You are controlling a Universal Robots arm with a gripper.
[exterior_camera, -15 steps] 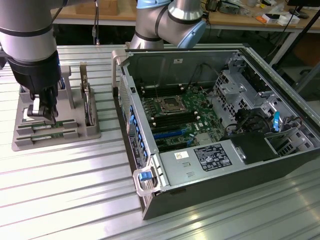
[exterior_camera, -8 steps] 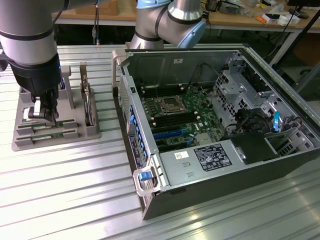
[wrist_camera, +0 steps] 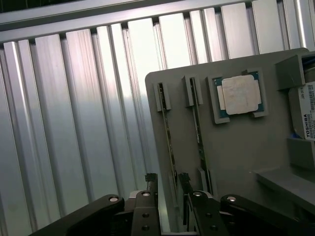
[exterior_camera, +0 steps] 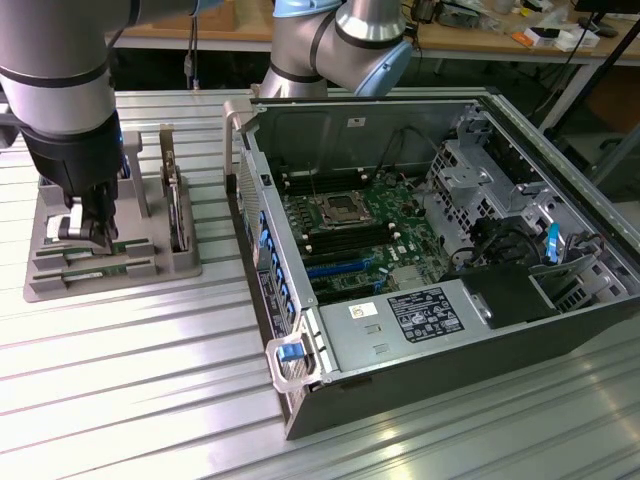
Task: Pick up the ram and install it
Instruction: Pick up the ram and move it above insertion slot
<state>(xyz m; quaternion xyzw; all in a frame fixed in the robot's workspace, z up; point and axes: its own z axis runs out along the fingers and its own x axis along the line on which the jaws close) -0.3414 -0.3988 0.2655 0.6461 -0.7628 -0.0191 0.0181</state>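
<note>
Exterior view: The arm stands in the upper left of the frame, its pincer lowered onto a grey tray at the left of the table. The fingertips sit at the ram, a green stick lying in a tray slot. An expansion card stands on edge at the tray's right side. The open computer case occupies the centre and right of the frame, well apart from the tray, with the motherboard exposed.

Wrist view: The pincer is apart, one fingertip on each side of the ram, which stands on edge in its slot. Contact between fingertips and stick cannot be confirmed. A second stick stands in the neighbouring slot, between the ram and the CPU, which lies flat in its recess. The hard drive is beyond the CPU, at the edge of the tray.
</note>
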